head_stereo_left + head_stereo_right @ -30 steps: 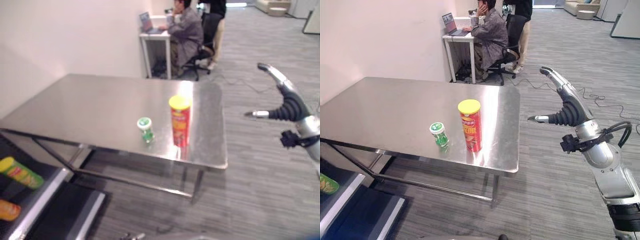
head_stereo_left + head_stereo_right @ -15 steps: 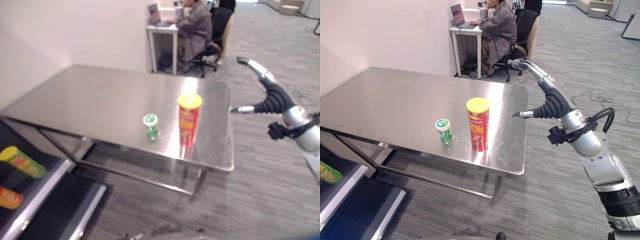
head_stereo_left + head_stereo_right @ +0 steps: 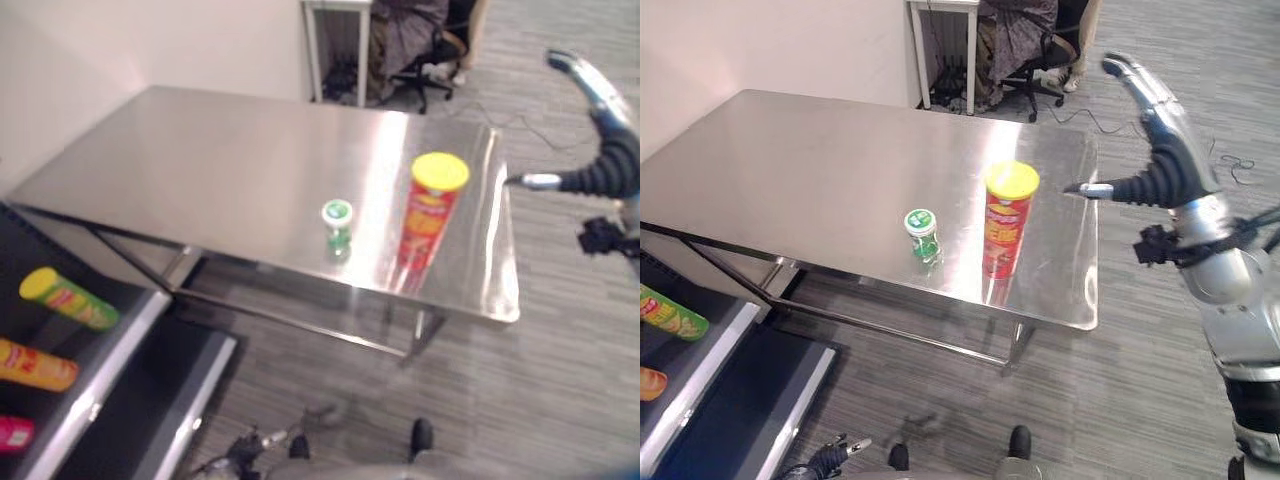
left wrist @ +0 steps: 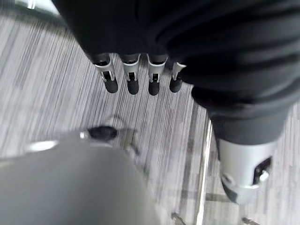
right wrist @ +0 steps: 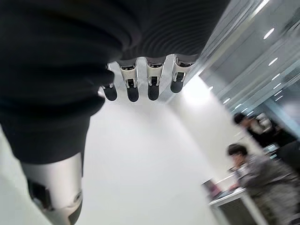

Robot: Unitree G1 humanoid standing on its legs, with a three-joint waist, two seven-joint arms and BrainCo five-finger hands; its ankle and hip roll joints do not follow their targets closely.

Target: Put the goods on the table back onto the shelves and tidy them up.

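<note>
Standing near table (image 3: 790,170) edge, red can (image 3: 1007,220), right hand (image 3: 1160,165) beside

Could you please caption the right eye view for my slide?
Open right hand raised beside a steel table holding a red can and green bottle.

Tall red crisp tube with yellow lid (image 3: 1009,220) stood upright on steel table (image 3: 790,160), near its right front corner. Small green bottle with white-green cap (image 3: 922,235) stood just left of tube, apart from it. Right hand (image 3: 1160,165) raised beyond table's right edge, right of tube, thumb pointed toward table, nothing held. Dark shelf unit (image 3: 95,400) placed left of table, lower down; green tube with yellow lid (image 3: 66,297), orange tube (image 3: 35,364) laid on it. Seated person at white desk (image 3: 945,45) seen behind table.
</note>
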